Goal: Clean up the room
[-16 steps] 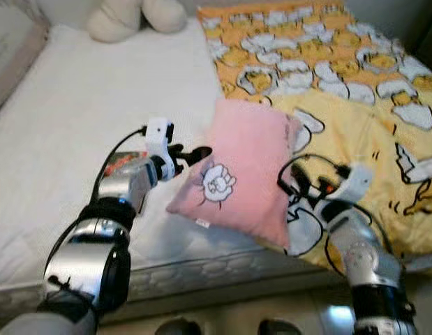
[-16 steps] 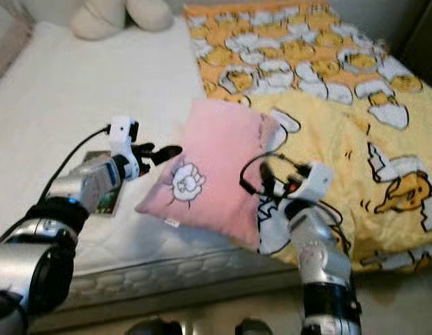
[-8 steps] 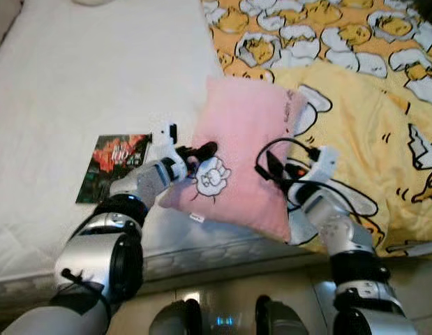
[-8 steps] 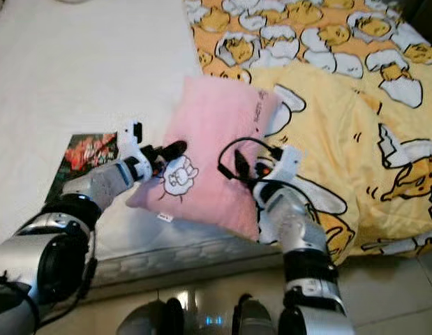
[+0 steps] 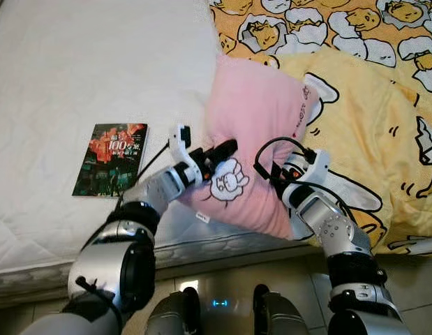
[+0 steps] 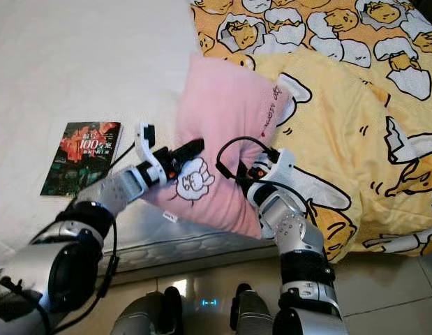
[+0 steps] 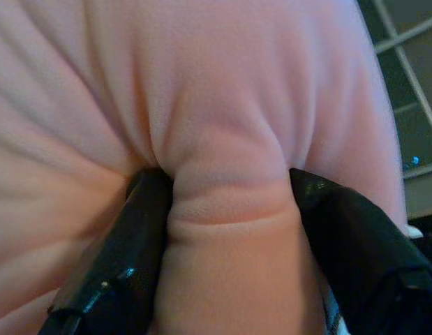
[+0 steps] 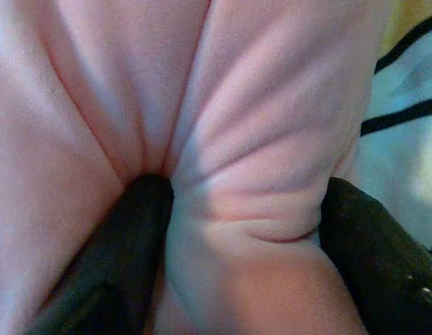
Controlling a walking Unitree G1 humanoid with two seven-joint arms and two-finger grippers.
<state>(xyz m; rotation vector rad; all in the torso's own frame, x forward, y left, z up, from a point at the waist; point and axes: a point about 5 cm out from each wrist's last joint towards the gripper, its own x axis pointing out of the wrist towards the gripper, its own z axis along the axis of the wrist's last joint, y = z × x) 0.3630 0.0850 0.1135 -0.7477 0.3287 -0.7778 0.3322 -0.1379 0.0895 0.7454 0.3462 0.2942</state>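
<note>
The pink pillow (image 5: 254,150) lies at the centre of the frame on the bed (image 5: 76,70), near the mattress's front edge. Its long axis runs from upper centre down toward lower centre, tilted slightly. Its upper right side overlaps the yellow blanket (image 5: 369,118).

The left end effector (image 5: 219,151) meets the pillow from the frame's left, beside the printed sheep motif (image 5: 229,180). In the left wrist view both fingers (image 7: 118,258) are sunk into the fabric, pinching a fold between them.

The right end effector (image 6: 245,172) meets it from the frame's right at about the same height, likewise pinching a ridge of pink cloth.

So the pillow sits between the two, held crosswise to its long axis; I judge neither arm nearer.

A book (image 5: 111,159) lies flat at left of frame, apart from the pillow.
</note>
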